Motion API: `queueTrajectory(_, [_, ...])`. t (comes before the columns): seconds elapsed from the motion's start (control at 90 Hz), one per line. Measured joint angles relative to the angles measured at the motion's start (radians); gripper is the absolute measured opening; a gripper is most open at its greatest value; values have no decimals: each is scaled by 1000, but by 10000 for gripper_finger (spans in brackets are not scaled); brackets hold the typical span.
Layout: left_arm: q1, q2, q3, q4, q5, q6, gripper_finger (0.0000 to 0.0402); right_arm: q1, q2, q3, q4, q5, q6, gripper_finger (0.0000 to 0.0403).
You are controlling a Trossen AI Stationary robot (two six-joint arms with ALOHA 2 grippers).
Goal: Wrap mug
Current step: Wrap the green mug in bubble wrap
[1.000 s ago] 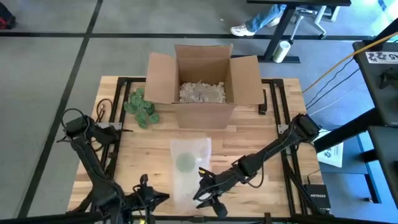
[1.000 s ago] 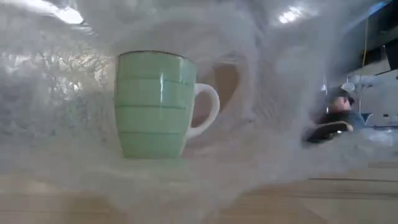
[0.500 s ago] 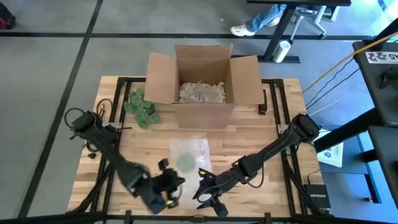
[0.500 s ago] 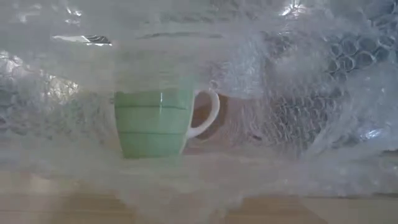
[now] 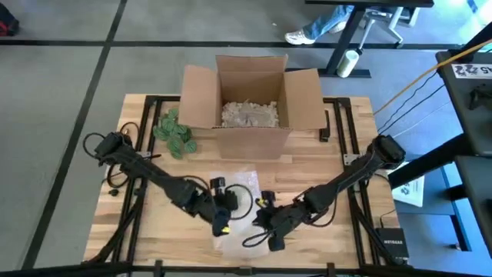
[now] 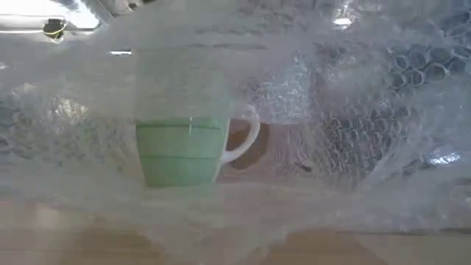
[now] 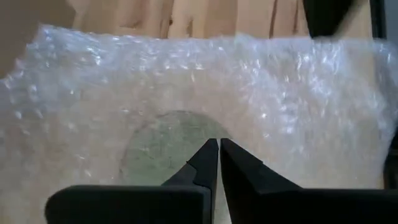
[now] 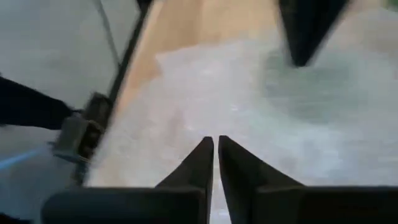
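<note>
Grey concrete floor (image 5: 61, 85), wooden table (image 5: 307, 165), desk legs (image 5: 350, 35) beyond.

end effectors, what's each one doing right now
Left end effector: shut on the bubble wrap over the mug.
Right end effector: shut on the bubble wrap.

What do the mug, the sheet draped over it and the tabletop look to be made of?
Mug: probably glazed ceramic, pale green with a white handle and a smooth sheen. Sheet: clear plastic bubble wrap, its round air cells showing. Tabletop: light wood, apparently butcher-block, with visible plank seams.
</note>
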Motion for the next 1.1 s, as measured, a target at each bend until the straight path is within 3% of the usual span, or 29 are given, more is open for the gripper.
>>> queueTrajectory(0.122, [63, 0, 1, -37, 143, 41, 0, -39, -37, -1, -149, 50, 7, 3])
queueTrajectory(0.356, [153, 8, 2, -100, 275, 81, 0, -72, -48, -2, -371, 82, 124, 0])
queueTrajectory(0.678, [194, 153, 3, -24, 558, 177, 0, -95, -92, -131, -387, 237, 315, 0])
queueTrajectory(0.911, [227, 148, 2, 42, 567, 230, 0, -134, -139, -212, -187, 336, 345, 0])
queueTrajectory(1.1, [246, 147, 2, 22, 485, 196, 0, -149, -147, -221, -197, 273, 342, 0])
